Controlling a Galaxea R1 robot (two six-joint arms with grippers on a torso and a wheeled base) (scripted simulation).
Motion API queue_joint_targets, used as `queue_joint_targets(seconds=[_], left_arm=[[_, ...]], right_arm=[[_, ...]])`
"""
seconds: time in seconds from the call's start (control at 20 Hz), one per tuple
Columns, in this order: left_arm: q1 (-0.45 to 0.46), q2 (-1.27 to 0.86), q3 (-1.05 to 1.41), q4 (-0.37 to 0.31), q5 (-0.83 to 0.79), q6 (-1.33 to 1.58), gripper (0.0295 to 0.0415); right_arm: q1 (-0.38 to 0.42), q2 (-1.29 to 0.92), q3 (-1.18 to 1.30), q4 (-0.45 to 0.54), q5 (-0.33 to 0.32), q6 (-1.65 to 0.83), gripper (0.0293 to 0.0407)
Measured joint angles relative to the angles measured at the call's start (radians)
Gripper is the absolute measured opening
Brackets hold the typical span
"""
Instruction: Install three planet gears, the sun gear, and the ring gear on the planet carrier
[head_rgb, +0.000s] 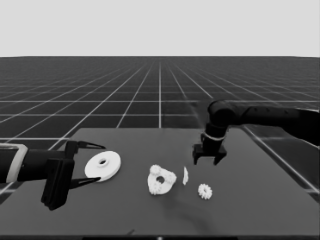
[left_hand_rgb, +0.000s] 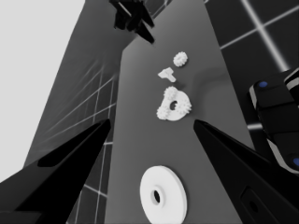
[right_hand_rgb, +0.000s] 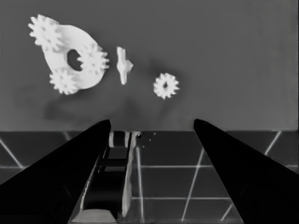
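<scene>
Dark desk with the smaller round part taken as landmark. Three planet gears sit on the smaller round part, spaced around its centre hole; in the right wrist view they appear as three toothed wheels on its rim. A fourth gear lies loose on the desk to the right of the smaller round part, nearer the front edge. The thin white piece stands between the smaller round part and this loose gear, touching neither. The larger round part lies flat on the desk to the left of the smaller round part, apart from it.

The right gripper hangs above the desk behind and to the right of the smaller round part, its fingers spread and holding nothing. The left gripper, parked at the desk's left end, is likewise released, with the larger round part lying between its spread fingers, unheld.
</scene>
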Motion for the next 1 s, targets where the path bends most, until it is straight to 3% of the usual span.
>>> queue_joint_targets(seconds=[0.35, 0.4, 0.45, 0.5, 0.6, 0.85, 0.95, 1.0], left_arm=[[0.000, 0.000, 0.000, 0.000, 0.000, 0.000, 0.0385], [0.000, 0.000, 0.000, 0.000, 0.000, 0.000, 0.0385], [0.000, 0.000, 0.000, 0.000, 0.000, 0.000, 0.0385], [0.000, 0.000, 0.000, 0.000, 0.000, 0.000, 0.0385], [0.000, 0.000, 0.000, 0.000, 0.000, 0.000, 0.0385], [0.000, 0.000, 0.000, 0.000, 0.000, 0.000, 0.0385], [0.000, 0.000, 0.000, 0.000, 0.000, 0.000, 0.0385], [0.000, 0.000, 0.000, 0.000, 0.000, 0.000, 0.0385]], right_arm=[[0.009, -0.107, 0.043, 0.007, -0.005, -0.060, 0.0385], [-0.156, -0.113, 0.060, -0.187, 0.045, -0.052, 0.0385], [-0.297, -0.103, 0.028, -0.304, 0.075, -0.068, 0.0385], [-0.374, -0.088, -0.016, -0.367, 0.099, -0.091, 0.0385], [-0.435, -0.068, -0.073, -0.417, 0.128, -0.118, 0.0385], [-0.461, -0.056, -0.105, -0.439, 0.145, -0.132, 0.0385], [-0.462, -0.056, -0.107, -0.440, 0.146, -0.133, 0.0314], [-0.462, -0.056, -0.107, -0.440, 0.146, -0.133, 0.0310]])
